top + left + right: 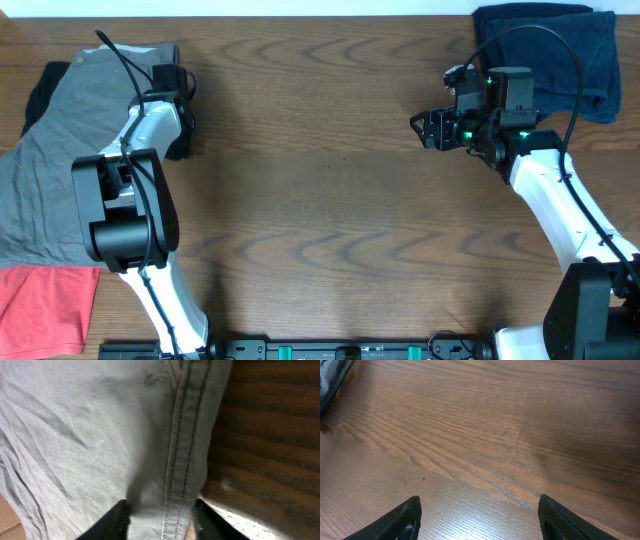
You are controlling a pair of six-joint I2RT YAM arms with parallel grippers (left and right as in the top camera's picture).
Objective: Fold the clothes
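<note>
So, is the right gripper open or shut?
Open: the right gripper has its fingers wide apart above the wooden table, nothing between them.

Overhead, you look straight down on the whole tabletop, sharing its left edge with your left wrist view, close over the grey shorts, and its bare wood with your low, forward-slanting right wrist view.

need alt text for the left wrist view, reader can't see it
The left claw is low over wrinkled grey shorts, its two black fingers on either side of a double-stitched seam. Brown wooden table shows at right.
</note>
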